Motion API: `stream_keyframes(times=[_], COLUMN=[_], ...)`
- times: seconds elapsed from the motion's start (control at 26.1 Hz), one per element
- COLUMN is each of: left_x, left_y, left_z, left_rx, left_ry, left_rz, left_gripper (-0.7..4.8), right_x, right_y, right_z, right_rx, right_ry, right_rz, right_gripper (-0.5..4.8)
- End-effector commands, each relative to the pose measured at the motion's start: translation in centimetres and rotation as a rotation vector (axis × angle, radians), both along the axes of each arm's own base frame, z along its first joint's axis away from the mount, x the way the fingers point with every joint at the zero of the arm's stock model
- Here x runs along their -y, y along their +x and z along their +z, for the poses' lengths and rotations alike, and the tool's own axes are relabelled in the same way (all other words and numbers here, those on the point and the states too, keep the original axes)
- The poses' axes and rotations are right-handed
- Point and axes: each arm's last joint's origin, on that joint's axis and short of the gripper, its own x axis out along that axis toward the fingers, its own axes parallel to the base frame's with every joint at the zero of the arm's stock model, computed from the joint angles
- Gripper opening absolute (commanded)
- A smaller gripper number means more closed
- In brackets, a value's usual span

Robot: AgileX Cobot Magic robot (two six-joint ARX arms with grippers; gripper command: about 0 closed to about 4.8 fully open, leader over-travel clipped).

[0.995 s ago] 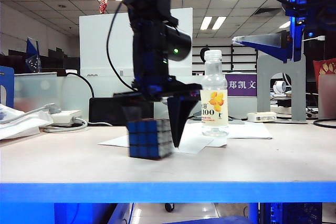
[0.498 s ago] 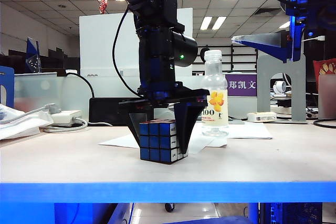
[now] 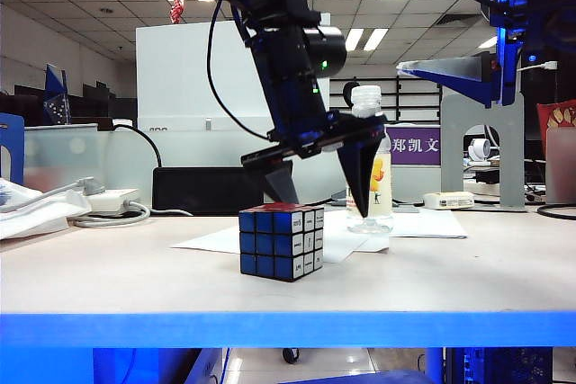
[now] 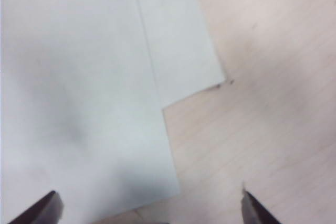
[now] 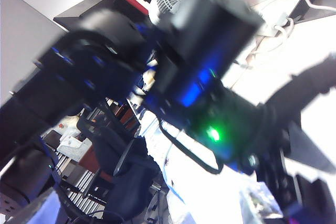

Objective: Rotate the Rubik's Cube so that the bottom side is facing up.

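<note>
Cube [image 3: 281, 243]: stands on the table [image 3: 108, 281], centre of the exterior view, low in the frame; blue face toward the camera, white logo-printed face to the right, a strip of red on top; nothing touches it.
Left gripper [image 3: 320, 192]: hangs tilted just above and slightly right of the cube, clear of it; jaws wide apart and empty. In the left wrist view [image 4: 152, 211] only the two dark fingertips [image 4: 39, 211] show at the lower corners, well apart.
Left arm [image 3: 283, 51]: black, comes down from the upper centre of the exterior view, green light on its wrist; it fills most of the right wrist view [image 5: 210, 103].
Right gripper [image 3: 463, 74]: held high at the upper right of the exterior view, well away from the cube; blue finger points left; the jaws stand open and hold nothing.
Paper [image 3: 337, 245]: white sheets flat on the table behind and beside the cube; in the left wrist view [image 4: 79, 93] two overlapping sheets cover the left half, bare table [image 4: 273, 114] on the right.
Bottle [image 3: 369, 164]: clear, white cap, orange label, upright behind and right of the cube, partly hidden by the left gripper's finger.
</note>
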Motion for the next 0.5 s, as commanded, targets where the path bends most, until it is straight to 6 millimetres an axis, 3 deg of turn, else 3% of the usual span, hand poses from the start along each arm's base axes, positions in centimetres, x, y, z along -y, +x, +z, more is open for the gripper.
stream_keyframes(times=[0.04, 0.11, 0.27, 0.42, 0.5], left_x=[0.0, 0.0, -0.4, -1.7, -2.1], left_y=[0.1, 0.2, -0.1, -1.1, -1.7], left_z=[1.2, 2.1, 6.1, 12.9, 15.4], left_rx=[0.022, 0.040, 0.125, 0.272, 0.344], left_ry=[-0.015, -0.027, -0.031, -0.173, -0.243], left_rz=[0.006, 0.010, 0.001, 0.068, 0.082], left_gripper=[4.79, 4.79, 4.79, 4.79, 4.79], right_x=[0.0, 0.0, 0.0, 0.0, 0.1], right_y=[0.0, 0.0, 0.0, 0.0, 0.0], right_z=[0.3, 0.3, 0.3, 0.3, 0.5], right_rx=[0.017, 0.017, 0.016, 0.025, 0.043], right_ry=[0.002, 0.002, 0.002, 0.002, 0.004], right_rz=[0.003, 0.003, 0.003, 0.002, 0.000], right_gripper=[4.61, 4.61, 4.60, 4.59, 4.59])
